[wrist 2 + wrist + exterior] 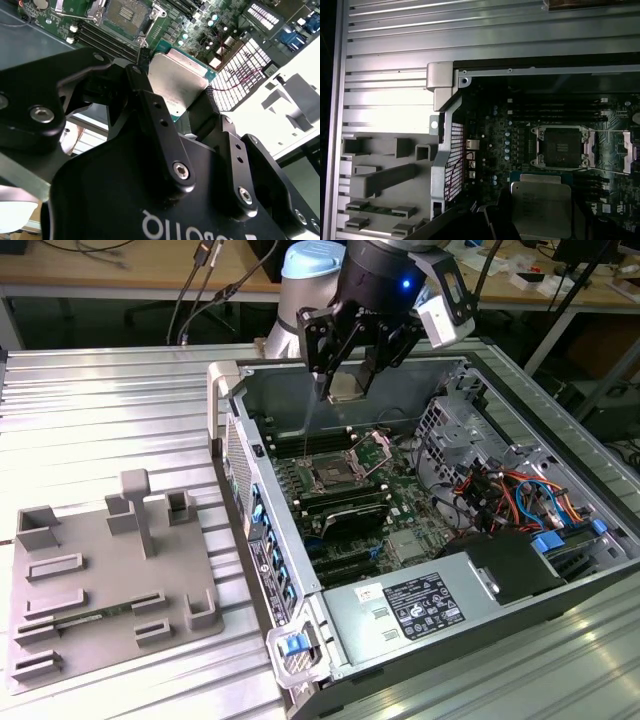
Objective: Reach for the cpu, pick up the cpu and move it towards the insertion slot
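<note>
Table (100,410): ribbed grey metal top; the computer case and the grey tray both rest on it.
Computer case (400,625): lies open on its side, to the exterior view's right of the tray, with the green motherboard facing up inside.
Robot arm (300,280): reaches in over the far end of the case, above the motherboard.
Grey tray (90,590): sits on the table well apart from the case's inside; a long thin green memory stick (95,618) lies in one of its recesses.
Motherboard (400,505): fills the floor of the case; long narrow black memory slots run on either side of the insertion slot.
Claw (347,390): black fingers (150,120) pressed against opposite edges of the cpu, pinching it; it hangs above the motherboard, not touching it.
Insertion slot (330,477): square dark socket with a silvery frame, open and bare, on the motherboard; in both wrist views (562,147) it lies near the cpu but clear of it.
Cpu (347,389): silvery top up, held in the air in the claw over the case, above the insertion slot and not yet seated; also seen between the fingers in the second wrist view (175,85).
</note>
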